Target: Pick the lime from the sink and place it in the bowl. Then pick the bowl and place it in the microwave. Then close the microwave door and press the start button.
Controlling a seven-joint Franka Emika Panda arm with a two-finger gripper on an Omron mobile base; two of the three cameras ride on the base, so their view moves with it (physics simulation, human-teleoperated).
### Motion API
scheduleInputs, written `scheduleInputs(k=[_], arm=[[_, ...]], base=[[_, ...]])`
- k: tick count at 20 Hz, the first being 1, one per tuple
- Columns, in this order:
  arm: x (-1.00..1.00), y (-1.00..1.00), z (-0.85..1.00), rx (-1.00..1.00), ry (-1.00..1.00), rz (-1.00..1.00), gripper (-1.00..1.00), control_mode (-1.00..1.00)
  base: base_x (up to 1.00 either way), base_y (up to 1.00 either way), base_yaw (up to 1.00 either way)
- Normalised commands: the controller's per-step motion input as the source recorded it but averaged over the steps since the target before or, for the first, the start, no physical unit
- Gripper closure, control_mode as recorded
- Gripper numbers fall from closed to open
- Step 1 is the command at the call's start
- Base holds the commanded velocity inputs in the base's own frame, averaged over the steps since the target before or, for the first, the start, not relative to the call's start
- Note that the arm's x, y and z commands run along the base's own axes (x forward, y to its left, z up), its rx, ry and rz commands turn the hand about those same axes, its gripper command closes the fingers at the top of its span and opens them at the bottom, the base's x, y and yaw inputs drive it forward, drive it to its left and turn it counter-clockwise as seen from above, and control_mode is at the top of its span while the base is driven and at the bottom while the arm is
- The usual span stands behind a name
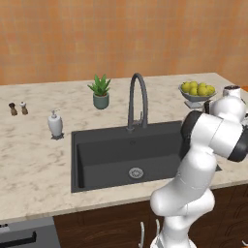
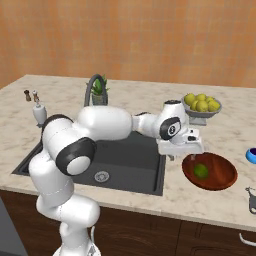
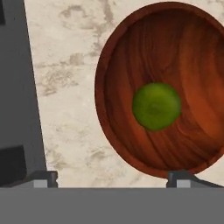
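The green lime (image 3: 156, 106) lies loose inside the reddish-brown wooden bowl (image 3: 103, 87), a little left of its centre. The bowl (image 2: 220, 175) stands on the counter just right of the dark sink (image 2: 130, 160), with the lime (image 2: 201, 170) in it. My gripper (image 2: 182, 154) hangs open just above the bowl's left rim, pointing down. In the hand view my gripper (image 3: 113, 178) has its fingertips (image 3: 41, 178) spread wide with nothing between them. The sink basin (image 1: 121, 155) holds nothing but its drain, under the arched faucet (image 1: 137, 99).
A pale footed bowl of lemons (image 2: 201, 106) stands behind the wooden bowl. A potted plant (image 1: 100, 92), a soap dispenser (image 1: 55, 124) and two small shakers (image 1: 18, 108) sit behind and left of the sink. A blue object (image 2: 251, 155) lies at the far right.
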Motion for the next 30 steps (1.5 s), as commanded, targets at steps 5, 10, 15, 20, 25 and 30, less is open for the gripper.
scheduleInputs(k=[5, 10, 15, 20, 25, 30], arm=[[0.19, -0.27, -0.33, -0.11, 0.18, 0.05, -1.0, -1.0], [0.34, -0.54, -0.23, -0.02, 0.06, 0.03, -1.0, -1.0], [0.42, -0.17, -0.32, 0.0, 0.0, 0.06, -1.0, -1.0], [0.08, -0.09, -0.21, 0.0, -0.02, 0.02, 1.0, -1.0], [0.0, -0.09, -0.09, 0.0, 0.0, -0.01, 1.0, -1.0], [-0.28, 0.0, 0.06, 0.0, 0.0, 0.01, 1.0, -1.0]], base=[[0.0, 0.0, 0.0], [0.0, 0.0, 0.0], [0.0, 0.0, 0.0], [0.0, 0.0, 0.0], [0.0, 0.0, 0.0], [0.0, 0.0, 0.0]])
